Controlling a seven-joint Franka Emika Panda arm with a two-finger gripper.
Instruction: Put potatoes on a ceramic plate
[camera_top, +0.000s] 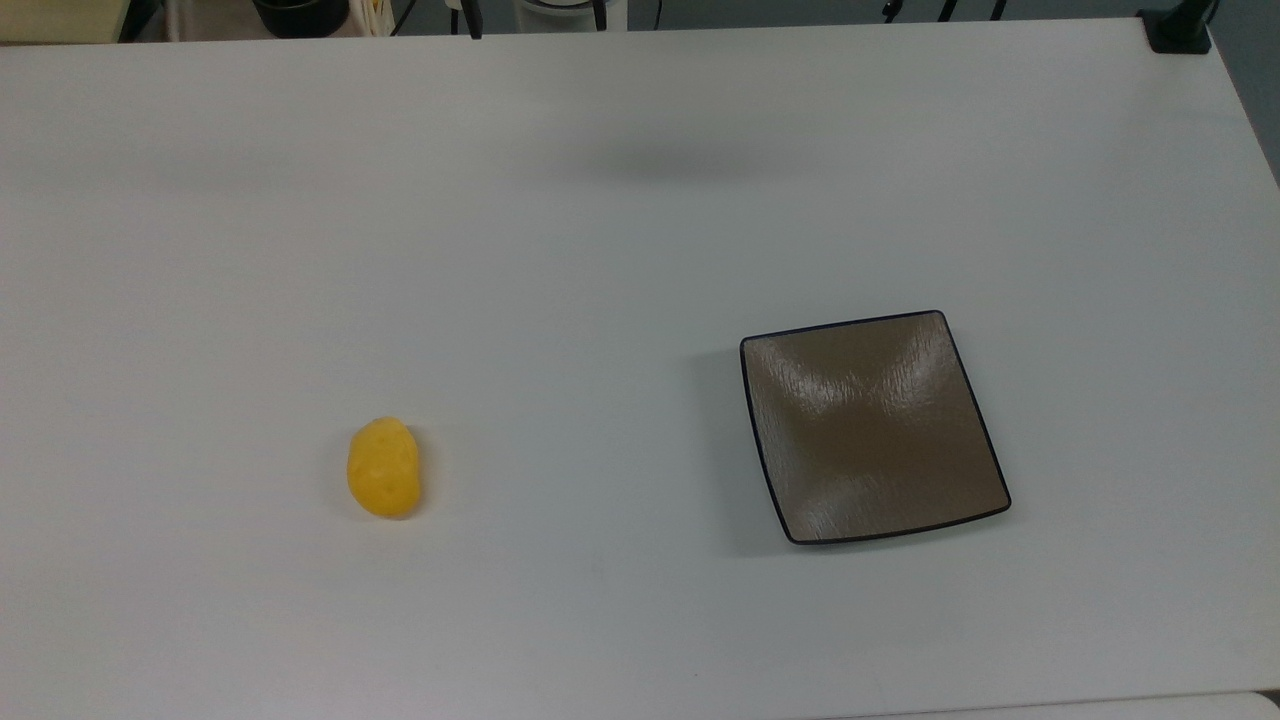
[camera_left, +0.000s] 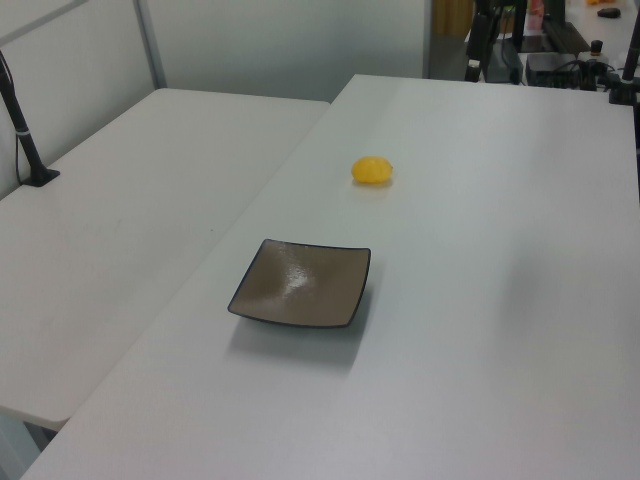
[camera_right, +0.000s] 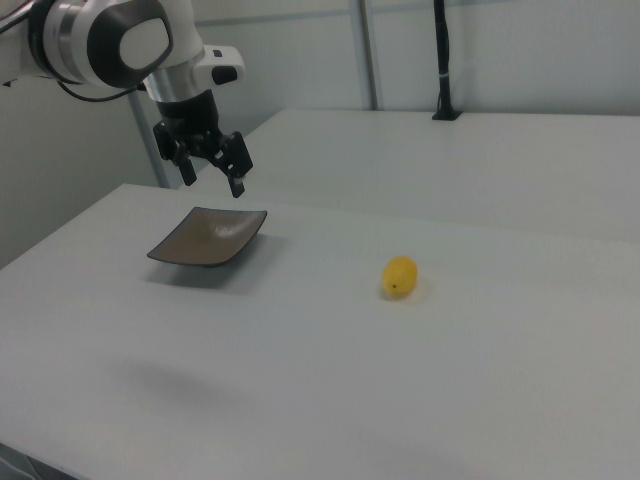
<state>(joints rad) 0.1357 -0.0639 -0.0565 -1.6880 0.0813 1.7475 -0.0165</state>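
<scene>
Right view puts the arm's white, rounded links at upper left, cut off by the frame edge, with the black gripper (camera_right: 211, 172) pointing down, tilted, fingers spread and holding nothing, raised above the table (camera_right: 300, 380). Just below it, slightly to the right view's right, sits the plate (camera_right: 208, 238): square, glossy brown-grey, thin dark rim, rounded corners, shallow dip, bare. Well apart from the gripper, farther to the right view's right and lower, the potato (camera_right: 400, 276) lies on the smooth white tabletop, a small bright-yellow bumpy oval.
</scene>
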